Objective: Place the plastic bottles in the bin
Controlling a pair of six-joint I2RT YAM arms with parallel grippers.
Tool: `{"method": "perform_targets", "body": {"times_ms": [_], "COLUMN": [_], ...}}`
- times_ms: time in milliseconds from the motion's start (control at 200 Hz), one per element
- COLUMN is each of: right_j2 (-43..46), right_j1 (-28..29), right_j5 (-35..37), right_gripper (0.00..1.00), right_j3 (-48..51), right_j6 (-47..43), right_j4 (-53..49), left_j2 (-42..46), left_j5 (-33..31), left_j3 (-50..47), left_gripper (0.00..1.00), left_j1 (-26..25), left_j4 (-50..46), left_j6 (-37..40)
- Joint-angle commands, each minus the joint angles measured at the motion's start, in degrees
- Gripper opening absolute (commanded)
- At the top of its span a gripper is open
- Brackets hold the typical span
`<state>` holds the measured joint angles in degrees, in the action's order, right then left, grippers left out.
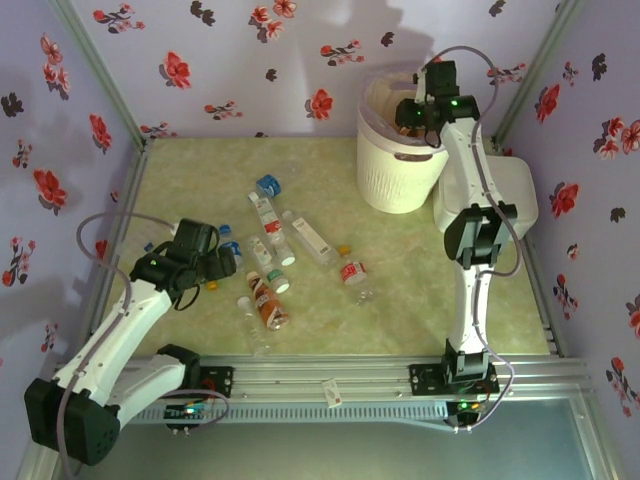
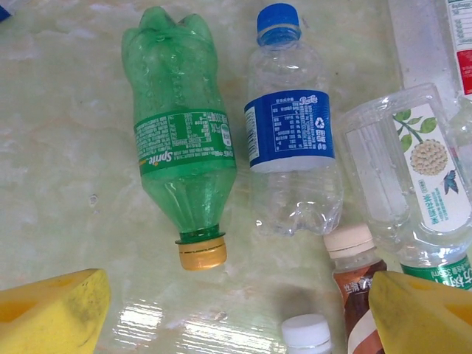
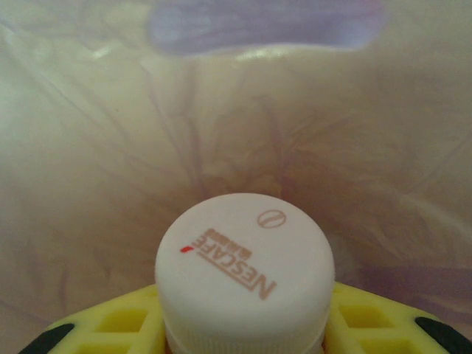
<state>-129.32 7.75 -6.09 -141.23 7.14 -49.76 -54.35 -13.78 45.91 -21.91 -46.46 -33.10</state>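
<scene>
- The bin point(image 1: 395, 185) stands at the back right of the table, with a pale pink bag point(image 3: 236, 125) inside it.
- The right gripper point(image 1: 418, 112) hangs over the bin's mouth. Its yellow fingers point(image 3: 110, 328) are squeezed on a white-cap bottle point(image 3: 243, 269), just under the cap.
- The other bottles point(image 1: 275, 255) lie on their sides in a loose bunch at the middle left of the table, well apart from the bin.
- The left gripper point(image 1: 215, 262) is over the left edge of that bunch. Its 2 yellow fingers point(image 2: 51, 310) are wide apart and hold nothing.
- Below it lie a green bottle point(image 2: 181, 147) with a yellow-orange cap and, just beside it, a clear bottle point(image 2: 291, 140) with a blue label and blue cap.
- A flat white box point(image 1: 510, 195) sits just beside the bin, on its right.
- The table point(image 1: 200, 180) is pale green and cream, like marble, and a bit shiny.
- The walls point(image 1: 250, 60) are light purple with red and dark flowers.
- A metal rail point(image 1: 330, 372) runs along the near edge.
</scene>
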Motion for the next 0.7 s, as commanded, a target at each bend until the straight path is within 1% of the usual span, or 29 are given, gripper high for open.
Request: {"method": "perform_targets", "body": {"times_ms": [0,115,320,520,695], "right_j2": [-2.0,-3.3,-5.3,-6.2,-5.8], "right_j1": [-0.5,-0.5,-0.5,-0.6,-0.6], "right_j5": [1.0,0.7,0.7,1.4,2.2], "right_gripper": [0.41,0.41,0.45,0.55,0.61], "right_j3": [-2.3,-2.2,-2.0,-1.9,-2.1], "right_j6": [-2.6,-3.3,-4.5,-4.8,-5.1], "right_j4": [-3.9,-5.6,-7.5,-7.9,-7.6], "left_j2": [1.1,1.0,0.9,0.7,0.7], "left_j5": [-1.6,-1.6,-1.6,-1.5,-1.5], "left_j3": [-1.0,-1.3,-1.9,-2.5,-2.9], "left_gripper": [0.91,0.91,0.91,0.91,0.92], "left_j1": [0.6,0.8,0.9,1.0,1.0], "left_j4": [-1.7,-1.8,-1.4,-1.4,-1.9], "left_j6": [-0.5,-0.3,-0.5,-0.5,-0.1]}}
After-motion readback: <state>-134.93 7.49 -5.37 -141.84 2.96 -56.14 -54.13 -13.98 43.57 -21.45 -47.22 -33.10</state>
